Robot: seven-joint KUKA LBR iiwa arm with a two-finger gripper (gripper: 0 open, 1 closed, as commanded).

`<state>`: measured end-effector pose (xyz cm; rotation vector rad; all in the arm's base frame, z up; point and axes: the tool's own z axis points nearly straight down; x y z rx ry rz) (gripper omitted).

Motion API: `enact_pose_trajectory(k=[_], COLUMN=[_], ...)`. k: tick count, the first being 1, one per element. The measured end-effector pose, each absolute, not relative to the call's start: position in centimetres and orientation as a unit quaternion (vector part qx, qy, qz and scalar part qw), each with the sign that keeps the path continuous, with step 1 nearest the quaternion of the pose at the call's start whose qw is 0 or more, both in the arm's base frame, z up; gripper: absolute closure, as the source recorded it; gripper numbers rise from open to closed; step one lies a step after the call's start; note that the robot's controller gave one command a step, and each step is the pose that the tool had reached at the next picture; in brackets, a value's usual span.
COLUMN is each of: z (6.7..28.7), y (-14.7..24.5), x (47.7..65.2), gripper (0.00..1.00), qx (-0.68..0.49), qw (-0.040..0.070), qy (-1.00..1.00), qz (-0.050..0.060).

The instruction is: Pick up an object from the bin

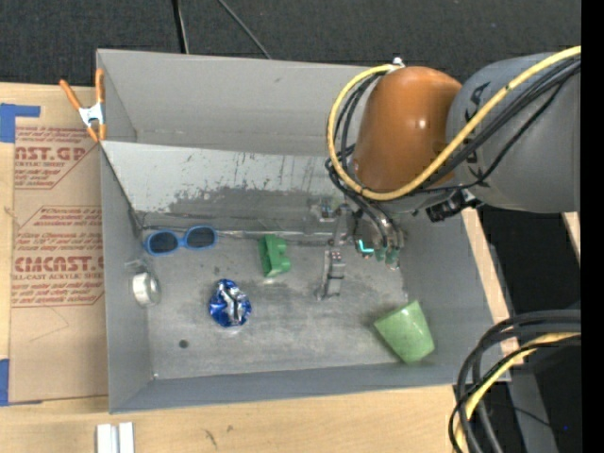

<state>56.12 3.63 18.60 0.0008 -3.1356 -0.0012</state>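
Note:
My gripper (330, 283) hangs under the orange cover in the right middle of the bin, over bare floor. A small green block (276, 256) lies just to its left, apart from it. A pale green cup (406, 332) lies on its side to the lower right of the gripper, near the bin's front right corner. I see nothing held in the gripper.
Blue sunglasses (179, 241) lie by the back wall at the left. A crumpled blue and white ball (228, 304) sits in the left middle. A small silver round thing (144, 288) rests against the left wall. The arm covers the bin's right back part.

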Motion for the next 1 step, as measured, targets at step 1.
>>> enact_pose_trajectory(k=[1], z=[19.49], y=[-2.91], x=[52.75], gripper=[0.00], qx=[-0.089], qw=[0.000], qy=[-0.996], qz=[0.001])
